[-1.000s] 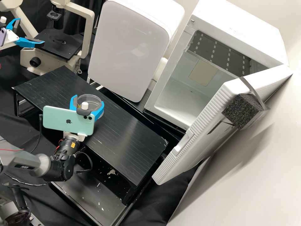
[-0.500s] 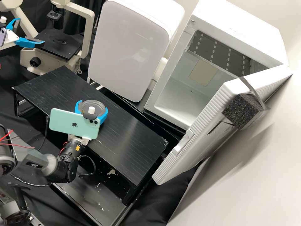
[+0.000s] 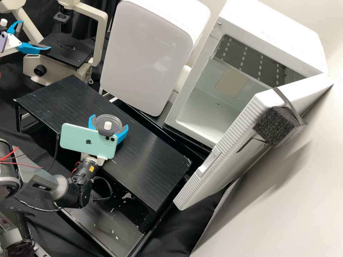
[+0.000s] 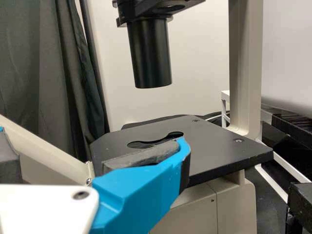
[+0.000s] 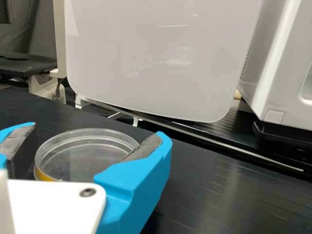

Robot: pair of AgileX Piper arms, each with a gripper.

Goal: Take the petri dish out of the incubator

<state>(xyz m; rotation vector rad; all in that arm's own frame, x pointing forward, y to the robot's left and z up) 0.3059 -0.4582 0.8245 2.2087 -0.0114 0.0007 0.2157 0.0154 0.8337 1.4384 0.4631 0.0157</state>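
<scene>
In the high view my right gripper point(image 3: 110, 120) stands low over the black platform point(image 3: 143, 153), open, its blue fingers on either side of the clear petri dish point(image 3: 108, 117). The right wrist view has the right gripper point(image 5: 87, 139) around the round dish point(image 5: 85, 151), with a yellowish layer at its lower rim. The dish appears to rest flat on the platform. At the high view's upper left, my left gripper point(image 3: 35, 37) is open by the microscope stage; the left wrist view shows one blue finger point(image 4: 146, 190) before that stage.
The incubator point(image 3: 196, 85) is open, its door point(image 3: 243, 121) swung out toward the platform's right end. A second white cabinet point(image 3: 146, 53) stands behind the platform. The microscope point(image 3: 102, 39) is at the back left, its dark stage point(image 4: 214, 151) near my left gripper.
My right gripper and the dish have shifted right and toward the platform's front. Lately the fingers have spread slightly and the dish moved less than the gripper. The left gripper has stayed still.
</scene>
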